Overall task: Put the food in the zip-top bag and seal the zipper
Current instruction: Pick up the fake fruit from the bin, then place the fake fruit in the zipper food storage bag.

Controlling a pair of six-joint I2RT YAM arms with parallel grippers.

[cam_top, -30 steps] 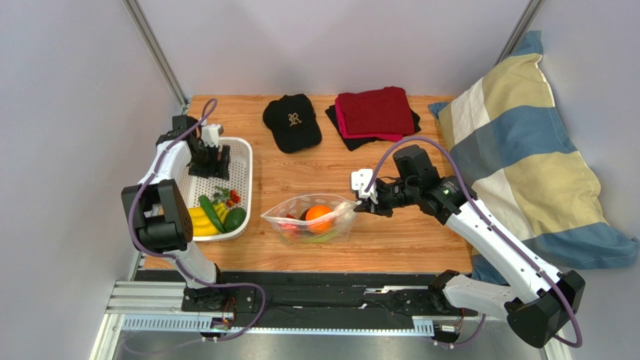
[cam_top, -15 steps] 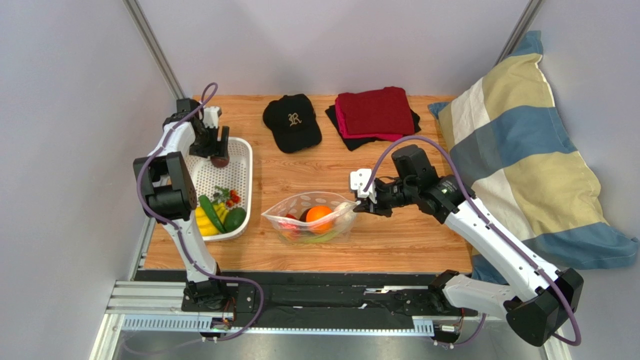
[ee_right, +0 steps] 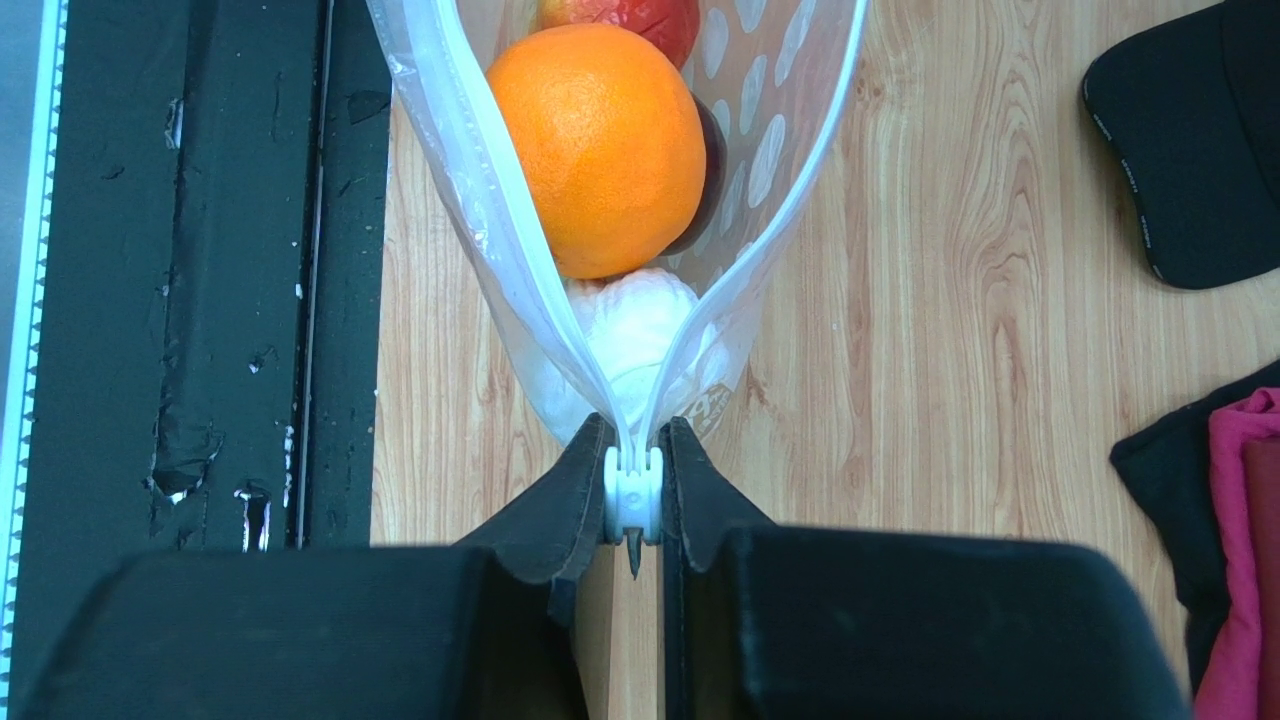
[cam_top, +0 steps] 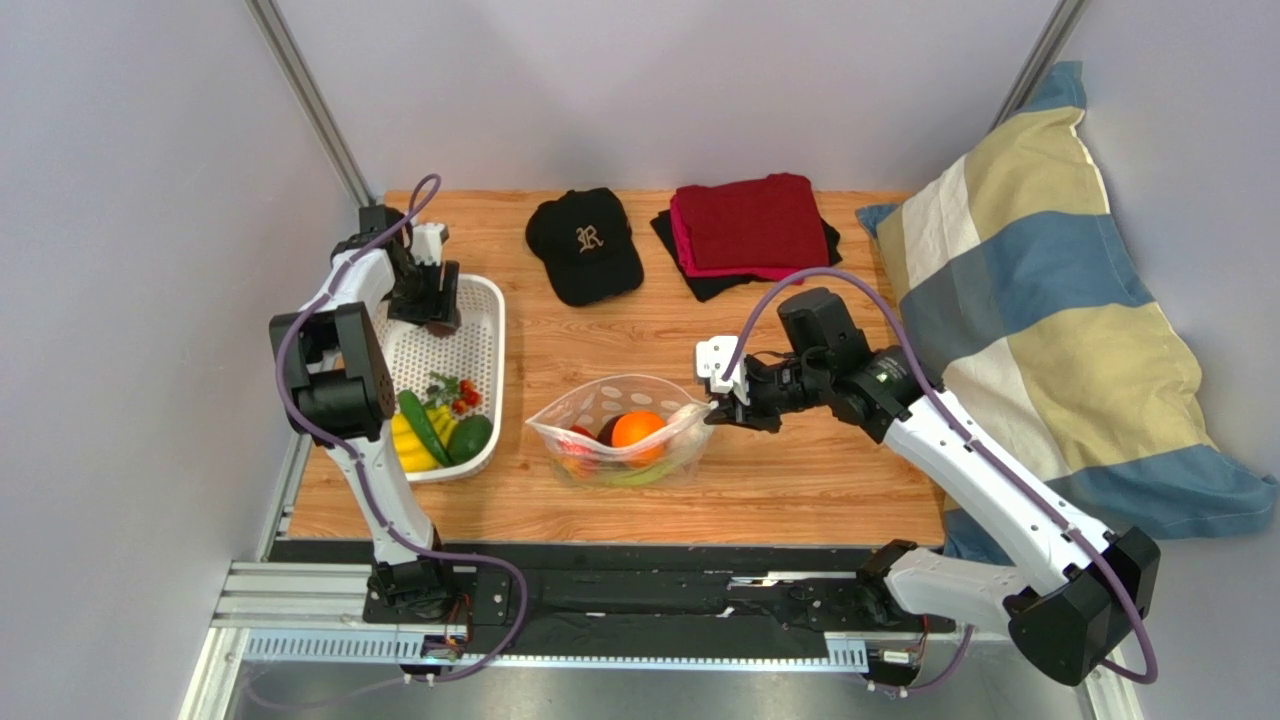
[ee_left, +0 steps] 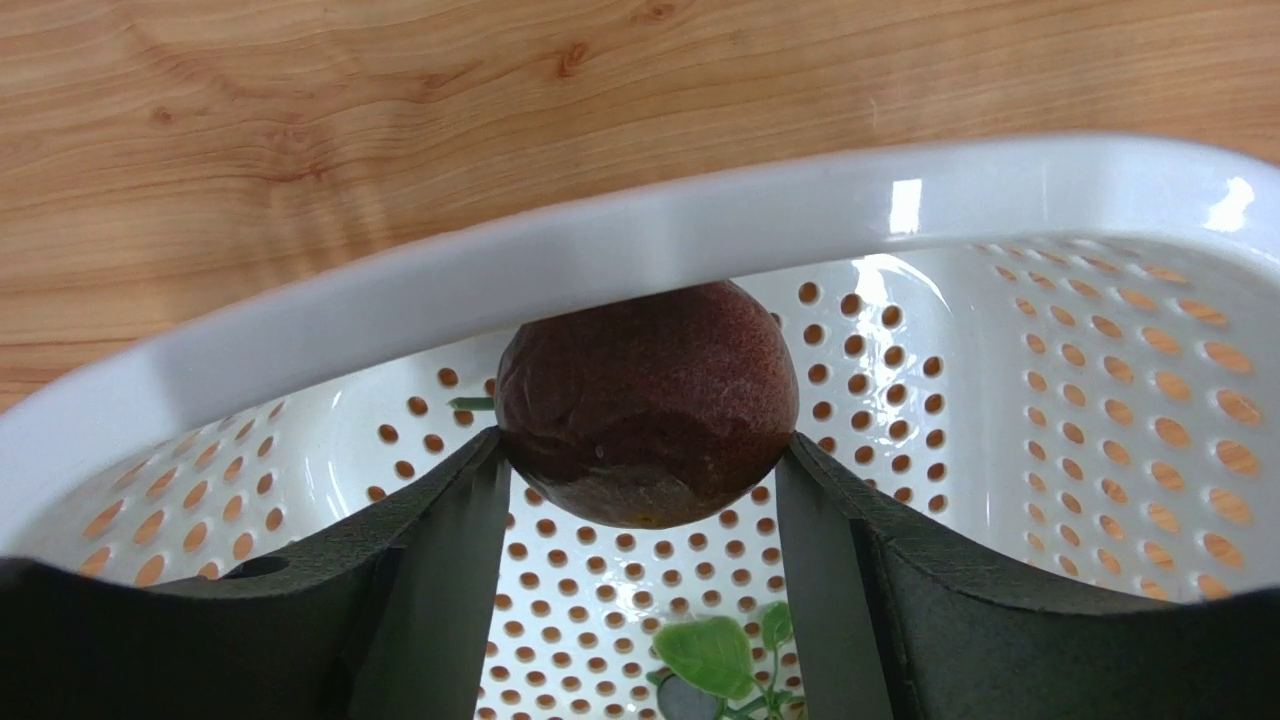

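In the left wrist view a dark purple round fruit (ee_left: 646, 402) is pinched between my left gripper's (ee_left: 643, 458) fingertips, which touch it on both sides, over the far end of the white basket (ee_left: 451, 278). From above, that gripper (cam_top: 434, 305) hangs over the basket's back part. The dotted zip-top bag (cam_top: 619, 408) lies open mid-table holding an orange (cam_top: 637, 432), a red-yellow fruit (ee_right: 624, 18) and a pale stalk end (ee_right: 639, 338). My right gripper (ee_right: 633, 518) is shut on the white zipper (ee_right: 633, 495) slider at the bag's right corner.
The basket (cam_top: 489, 348) also holds yellow (cam_top: 394, 444) and green (cam_top: 470, 438) produce and small red pieces (cam_top: 467, 395). A black cap (cam_top: 583, 243) and folded red cloths (cam_top: 748, 225) lie at the back. A striped pillow (cam_top: 1052, 330) leans at the right. A black rail (ee_right: 181, 270) borders the near edge.
My left gripper sank toward the basket floor and drew toward its far end to the purple fruit. The right gripper and bag barely moved.
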